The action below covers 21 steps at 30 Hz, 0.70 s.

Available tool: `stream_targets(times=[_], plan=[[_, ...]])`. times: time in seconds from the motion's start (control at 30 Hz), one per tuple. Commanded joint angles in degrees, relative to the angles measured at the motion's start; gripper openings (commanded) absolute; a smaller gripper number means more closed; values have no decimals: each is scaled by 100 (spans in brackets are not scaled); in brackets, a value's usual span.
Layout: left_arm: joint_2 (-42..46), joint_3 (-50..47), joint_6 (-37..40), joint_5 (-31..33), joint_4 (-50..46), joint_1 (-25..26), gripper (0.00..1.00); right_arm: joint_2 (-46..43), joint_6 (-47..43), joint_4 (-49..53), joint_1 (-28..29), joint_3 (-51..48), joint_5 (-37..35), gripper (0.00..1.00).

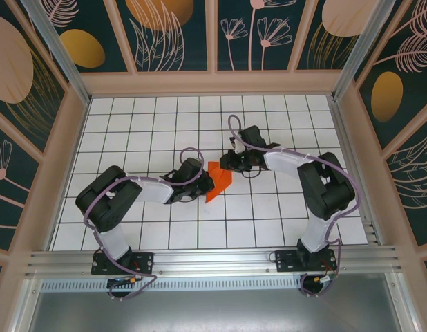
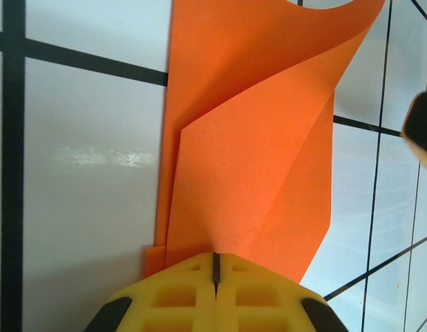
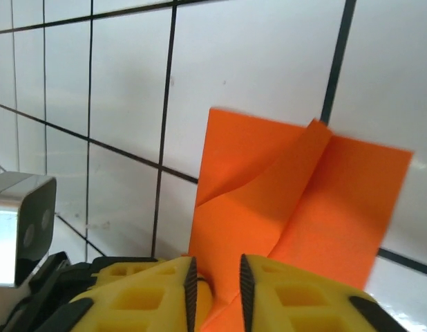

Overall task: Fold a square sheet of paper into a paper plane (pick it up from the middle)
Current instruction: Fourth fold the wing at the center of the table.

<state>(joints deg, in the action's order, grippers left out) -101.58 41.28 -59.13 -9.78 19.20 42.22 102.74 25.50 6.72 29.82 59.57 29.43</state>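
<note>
Floral walls, white gridded tabletop

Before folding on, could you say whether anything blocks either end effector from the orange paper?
Nothing visible: the left end effector grips the folded bright orange paper sheet, and the right end effector straddles it.

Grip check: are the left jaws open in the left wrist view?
No, the left jaws meet along a thin seam, right at the edge of the orange paper.
</note>
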Motion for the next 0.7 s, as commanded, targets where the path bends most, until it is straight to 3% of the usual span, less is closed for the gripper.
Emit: stream_targets(times=[0.0, 0.3, 0.67], plan=[[-229, -94, -82, 363, -900, -32, 0, 193, -260, -398, 15, -163, 680, 22], [-234, -93, -112, 363, -957, -36, 0, 829, -874, -319, -58, 104, 881, 14], [-346, -29, -12, 301, -1087, -31, 0, 1459, -1168, -35, -680, 864, 455, 13]])
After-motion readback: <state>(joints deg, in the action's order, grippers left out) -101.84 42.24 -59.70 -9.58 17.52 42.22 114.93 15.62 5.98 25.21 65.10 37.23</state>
